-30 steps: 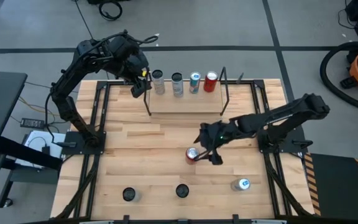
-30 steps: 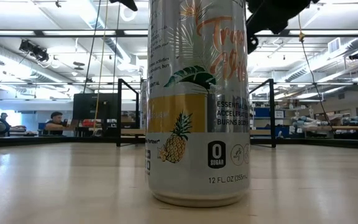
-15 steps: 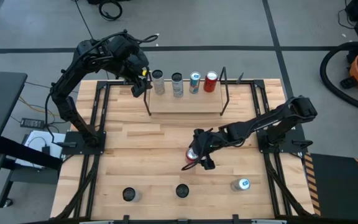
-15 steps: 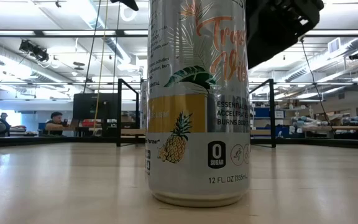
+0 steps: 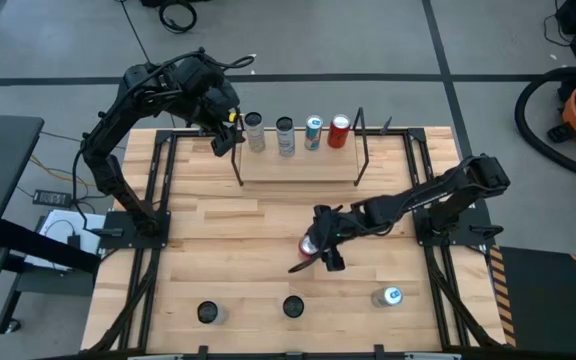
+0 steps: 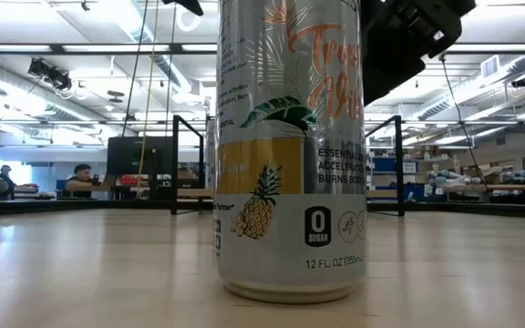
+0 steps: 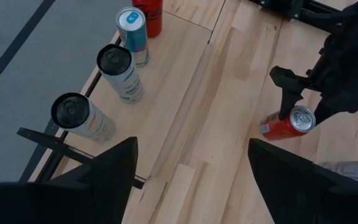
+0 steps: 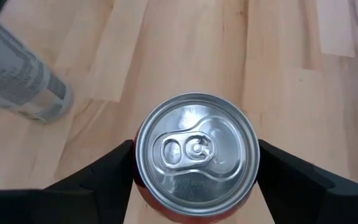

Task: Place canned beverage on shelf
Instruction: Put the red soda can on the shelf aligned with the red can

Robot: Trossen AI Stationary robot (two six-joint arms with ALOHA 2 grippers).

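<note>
Centre-frame on tabletop (image 5: 218,225): red can (image 5: 310,246) upright between right pincer (image 5: 316,257) fingers, clamped. Shelf (image 5: 298,165) upper centre holds four cans. Left pincer (image 7: 191,174) apart, idle at shelf's left end.

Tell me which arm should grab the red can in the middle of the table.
Right. The right gripper already straddles the red can at mid-table, a finger on each side, closed on it. The left gripper waits back at the shelf, far from it.
</note>
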